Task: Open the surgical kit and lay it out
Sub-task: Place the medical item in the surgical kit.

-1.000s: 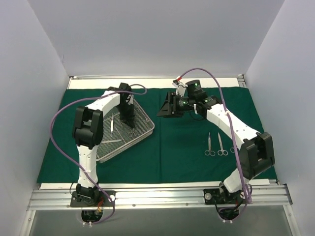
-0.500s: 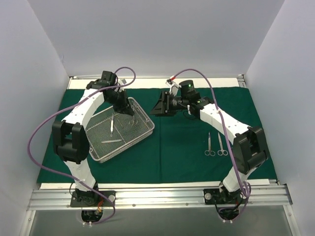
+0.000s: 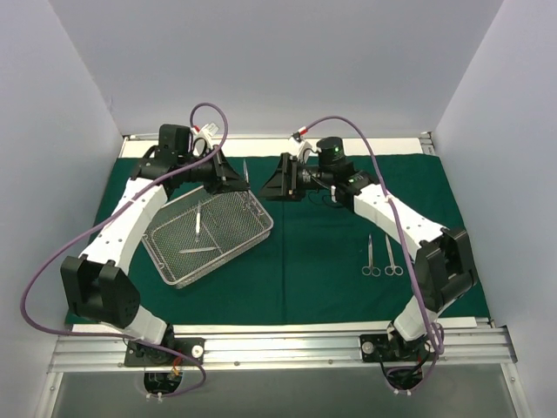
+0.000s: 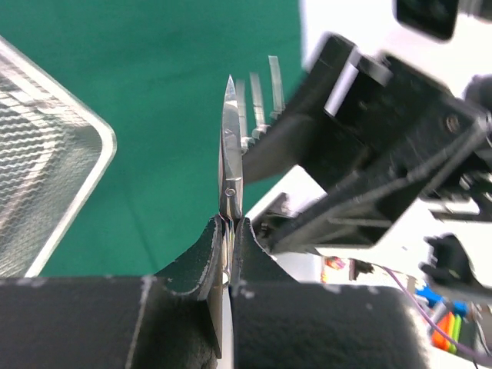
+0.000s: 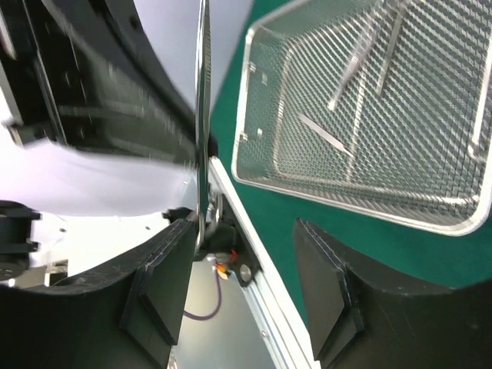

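Left gripper (image 4: 228,231) has risen out of tray (image 3: 265,228) since a second ago; now pinching slim steel instrument (image 4: 229,146), tip-up, above tray's far corner. Right gripper (image 3: 271,185) spread, facing it just right of tray, apparently not yet gripping. Green cloth (image 3: 322,279) lies flat under tray. Three scissors (image 3: 372,259) laid out well right of tray; two instruments (image 3: 198,223) still inside. Roughly halfway.

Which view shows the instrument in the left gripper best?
Left wrist: the slim steel instrument stands sharp, pinched in the left gripper. Top external shows a tiny sliver; right wrist a thin edge-on line.
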Action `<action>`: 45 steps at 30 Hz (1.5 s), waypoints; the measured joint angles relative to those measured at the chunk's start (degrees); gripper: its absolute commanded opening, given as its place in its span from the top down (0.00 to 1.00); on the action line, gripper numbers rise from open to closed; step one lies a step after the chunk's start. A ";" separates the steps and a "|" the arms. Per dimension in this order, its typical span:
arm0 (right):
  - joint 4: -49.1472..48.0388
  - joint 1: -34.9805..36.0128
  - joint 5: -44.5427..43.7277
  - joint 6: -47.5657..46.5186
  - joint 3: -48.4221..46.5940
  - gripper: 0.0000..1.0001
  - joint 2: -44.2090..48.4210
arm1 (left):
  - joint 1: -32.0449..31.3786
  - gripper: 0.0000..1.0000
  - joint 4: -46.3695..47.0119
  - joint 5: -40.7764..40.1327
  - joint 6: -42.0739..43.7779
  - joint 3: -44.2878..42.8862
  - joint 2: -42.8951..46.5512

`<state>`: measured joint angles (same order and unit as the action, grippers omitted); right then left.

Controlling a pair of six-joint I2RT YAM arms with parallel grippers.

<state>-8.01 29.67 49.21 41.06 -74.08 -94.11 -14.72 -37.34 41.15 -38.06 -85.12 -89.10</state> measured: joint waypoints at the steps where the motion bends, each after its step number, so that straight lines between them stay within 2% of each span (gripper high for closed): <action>1: -0.37 0.00 0.17 0.46 -0.39 0.46 0.00 | -0.20 0.98 1.22 0.90 -0.70 0.74 0.92; 12: -9.25 -0.07 2.99 8.13 -6.58 0.45 -0.02 | -0.68 0.98 14.08 9.81 -9.49 9.64 7.02; 24: -11.72 -0.39 5.27 10.97 -6.84 0.44 0.00 | -0.76 0.98 27.41 14.95 -17.35 14.64 13.35; 30: -16.83 -0.39 7.32 14.75 -6.80 0.45 0.00 | -1.27 0.98 34.01 16.76 -21.22 16.90 13.73; 45: -26.29 -0.37 10.36 22.05 -3.58 0.47 0.00 | -1.31 0.98 41.66 19.17 -26.12 18.18 13.73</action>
<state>-34.30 29.30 59.57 63.11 -77.67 -94.11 -16.03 4.32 60.31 -64.18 -66.94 -75.37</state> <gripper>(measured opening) 0.529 0.062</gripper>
